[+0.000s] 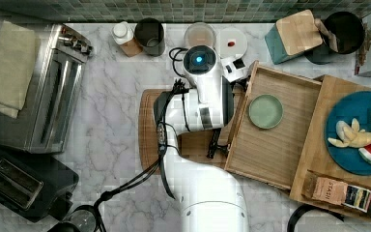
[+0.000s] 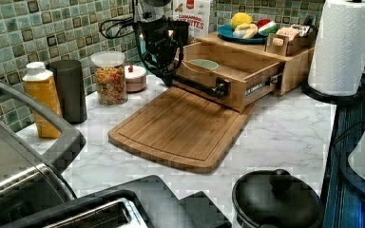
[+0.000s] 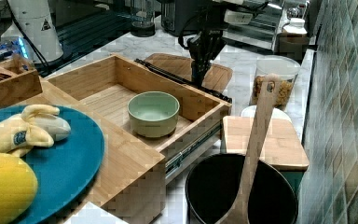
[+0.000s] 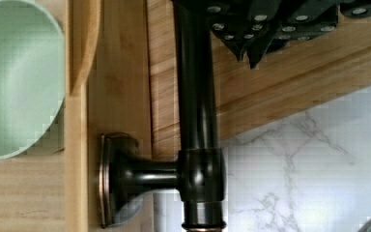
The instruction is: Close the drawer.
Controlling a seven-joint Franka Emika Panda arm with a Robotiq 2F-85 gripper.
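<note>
1. Drawer [image 1: 275,145] of light wood stands pulled out from under the wooden top [image 1: 319,145], sticking out toward the top view's left and lying slightly askew to it.
2. Its long axis runs along the front edge, from top to bottom of the top view; the open front faces the cutting board [image 2: 180,128].
3. The dark bar handle [image 2: 199,85] runs along that front wall, held off the wood by short posts [image 4: 145,174].
4. A pale green bowl [image 3: 153,112] sits inside the drawer on its floor, toward the end nearer the tiled wall, apart from the rim walls.
5. The gripper [image 2: 164,73] hangs at the handle, at the end nearer the tiled wall in the left view; its fingers [image 4: 251,43] lie against the bar, but I cannot tell whether they pinch it or are spread.
6. The cutting board lies flat on the marble surface [image 2: 290,128], with its far edge tucked under the drawer front.
7. The wooden top carries a blue plate [image 1: 350,121] with toy fruit and a tea box [image 1: 338,191].
8. A jar of pasta [image 2: 110,78] and a small white lidded pot [image 2: 135,78] stand by the tiled wall, near the handle's far end in the left view.
</note>
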